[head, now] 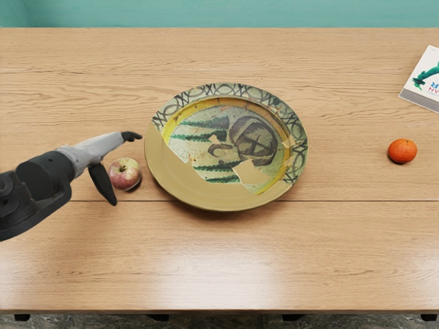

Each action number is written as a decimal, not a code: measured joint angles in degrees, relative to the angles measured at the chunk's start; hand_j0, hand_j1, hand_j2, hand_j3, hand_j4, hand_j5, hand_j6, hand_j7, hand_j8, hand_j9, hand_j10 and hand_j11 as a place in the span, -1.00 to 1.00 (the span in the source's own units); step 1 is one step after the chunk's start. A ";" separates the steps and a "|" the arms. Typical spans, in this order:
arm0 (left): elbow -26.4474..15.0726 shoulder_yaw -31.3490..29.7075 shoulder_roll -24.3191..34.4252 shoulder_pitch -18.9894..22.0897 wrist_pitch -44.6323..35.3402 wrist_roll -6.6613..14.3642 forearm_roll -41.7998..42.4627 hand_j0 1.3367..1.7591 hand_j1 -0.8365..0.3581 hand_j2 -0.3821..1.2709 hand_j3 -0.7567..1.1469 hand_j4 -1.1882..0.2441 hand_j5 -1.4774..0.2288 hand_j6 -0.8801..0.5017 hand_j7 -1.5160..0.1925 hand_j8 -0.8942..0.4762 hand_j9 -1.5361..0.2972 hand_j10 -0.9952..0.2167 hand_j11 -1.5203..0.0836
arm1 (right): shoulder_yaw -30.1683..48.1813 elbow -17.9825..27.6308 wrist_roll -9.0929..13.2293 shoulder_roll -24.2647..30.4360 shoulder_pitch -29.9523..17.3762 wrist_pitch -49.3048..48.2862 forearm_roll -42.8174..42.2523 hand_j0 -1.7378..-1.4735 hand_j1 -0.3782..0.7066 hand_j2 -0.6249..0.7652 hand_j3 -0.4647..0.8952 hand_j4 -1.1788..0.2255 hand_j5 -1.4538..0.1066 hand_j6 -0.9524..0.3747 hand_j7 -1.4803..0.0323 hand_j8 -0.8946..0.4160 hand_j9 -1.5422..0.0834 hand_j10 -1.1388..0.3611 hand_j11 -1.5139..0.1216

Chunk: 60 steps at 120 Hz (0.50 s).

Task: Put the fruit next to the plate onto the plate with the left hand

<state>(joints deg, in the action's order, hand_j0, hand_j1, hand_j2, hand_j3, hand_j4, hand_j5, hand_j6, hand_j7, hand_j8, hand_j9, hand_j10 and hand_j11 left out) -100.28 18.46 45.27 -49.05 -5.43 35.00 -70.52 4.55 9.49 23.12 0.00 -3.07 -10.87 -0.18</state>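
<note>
A small red-and-yellow apple (125, 173) lies on the wooden table just left of the large patterned plate (178, 181), nearly touching its rim. My left hand (115, 164) comes in from the left edge and sits right at the apple. Its fingers (130, 136) are spread, one dark fingertip reaching past the far side of the apple and a thumb (103, 184) hanging down on its near left side. The hand holds nothing. The plate carries no fruit.
An orange (402, 151) rests on the table far to the right of the plate. A book's corner (424, 81) shows at the right edge. The table's front edge runs along the bottom.
</note>
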 joint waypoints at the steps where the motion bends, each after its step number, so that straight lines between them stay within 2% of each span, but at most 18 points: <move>1: 0.00 0.00 0.00 0.01 -0.01 0.00 -0.01 0.52 0.73 -0.50 -0.20 0.47 0.54 0.08 0.58 0.11 0.49 0.42 0.69 | 0.00 0.00 0.00 0.00 0.00 0.00 0.00 -0.40 -0.95 -0.10 -0.32 0.68 0.86 0.44 0.96 0.37 0.90 0.52 0.85; 60: 1.19 0.07 -2.11 1.36 -3.03 0.00 0.01 0.52 0.71 -0.50 -0.20 0.46 0.52 0.06 0.56 0.09 0.48 0.41 0.67 | -0.01 0.00 0.00 0.00 0.00 -0.01 0.00 -0.40 -0.95 -0.10 -0.32 0.68 0.86 0.44 0.96 0.37 0.90 0.52 0.85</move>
<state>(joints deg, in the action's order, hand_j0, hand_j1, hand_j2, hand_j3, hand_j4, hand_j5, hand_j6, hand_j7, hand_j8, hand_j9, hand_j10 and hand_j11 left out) -99.10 18.54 43.16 -47.69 -8.46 35.00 -70.51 4.55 9.49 23.12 0.00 -3.07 -10.88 -0.18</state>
